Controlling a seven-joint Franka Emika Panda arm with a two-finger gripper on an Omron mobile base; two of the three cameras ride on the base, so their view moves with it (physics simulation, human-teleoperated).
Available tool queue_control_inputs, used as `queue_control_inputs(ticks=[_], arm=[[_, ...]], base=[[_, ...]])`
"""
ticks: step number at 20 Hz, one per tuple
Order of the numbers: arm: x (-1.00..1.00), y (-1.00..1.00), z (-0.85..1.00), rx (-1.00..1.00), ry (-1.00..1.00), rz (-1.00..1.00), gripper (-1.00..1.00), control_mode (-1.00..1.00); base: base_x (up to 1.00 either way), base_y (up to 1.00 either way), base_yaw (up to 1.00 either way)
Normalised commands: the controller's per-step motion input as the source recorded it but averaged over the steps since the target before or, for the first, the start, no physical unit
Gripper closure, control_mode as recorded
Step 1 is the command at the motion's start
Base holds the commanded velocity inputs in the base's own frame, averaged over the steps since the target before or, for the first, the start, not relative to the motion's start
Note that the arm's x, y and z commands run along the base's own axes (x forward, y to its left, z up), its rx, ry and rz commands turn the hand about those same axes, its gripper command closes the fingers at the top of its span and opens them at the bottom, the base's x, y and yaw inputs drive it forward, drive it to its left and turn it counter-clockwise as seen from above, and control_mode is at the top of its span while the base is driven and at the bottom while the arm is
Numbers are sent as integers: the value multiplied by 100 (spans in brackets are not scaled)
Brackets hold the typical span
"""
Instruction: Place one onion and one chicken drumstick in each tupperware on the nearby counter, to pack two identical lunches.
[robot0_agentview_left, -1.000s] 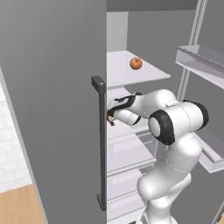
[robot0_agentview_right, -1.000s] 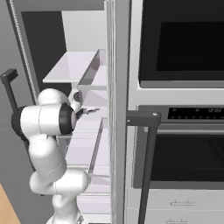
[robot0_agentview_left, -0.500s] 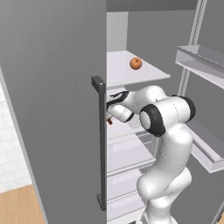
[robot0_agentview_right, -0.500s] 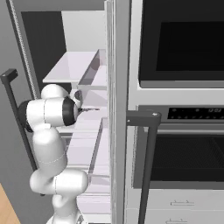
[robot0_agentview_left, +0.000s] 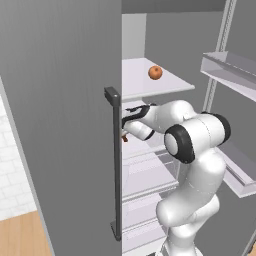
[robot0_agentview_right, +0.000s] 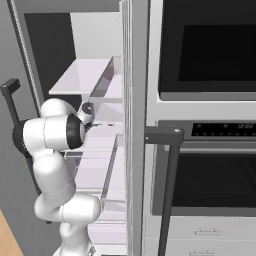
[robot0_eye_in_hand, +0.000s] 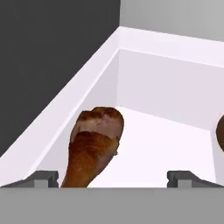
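Note:
A reddish-brown chicken drumstick (robot0_eye_in_hand: 94, 146) lies in a white fridge drawer (robot0_eye_in_hand: 144, 83), thick end away from me, close to the drawer's left wall. My gripper (robot0_eye_in_hand: 113, 178) is open just in front of it, and the drumstick's thin end lies between the fingertips (robot0_eye_in_hand: 43, 178), nearer the left one. From the left base view the gripper (robot0_agentview_left: 126, 131) is reaching in behind the door's edge, with a sliver of drumstick (robot0_agentview_left: 124, 138) below it. An orange-brown onion (robot0_agentview_left: 155, 73) sits on the upper glass shelf (robot0_agentview_left: 135, 85). The tupperware and the counter are out of view.
The open grey fridge door (robot0_agentview_left: 60, 125) with its dark handle (robot0_agentview_left: 116, 165) stands close on my left. Door racks (robot0_agentview_left: 230, 70) jut out on the right. A wall oven (robot0_agentview_right: 210, 165) stands beside the fridge. A dark brown piece (robot0_eye_in_hand: 220, 135) shows at the drawer's right edge.
The arm has shifted only slightly, and the hand is still at the drawer. The gripper has stayed open.

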Motion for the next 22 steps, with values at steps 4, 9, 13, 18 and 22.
queue_control_inputs(ticks=[4, 9, 13, 18, 22], arm=[[-21, 3, 39, 4, -10, 3, -100, -100], [35, 26, -28, -3, 6, 0, -100, -100], [29, 34, -55, -6, 8, 0, -100, -100], [8, 4, -28, -9, 1, 0, -100, -100], [0, -43, -13, -11, 0, 0, -100, -100]], base=[[0, 0, 0], [0, 0, 0], [0, 0, 0], [0, 0, 0], [0, 0, 0]])
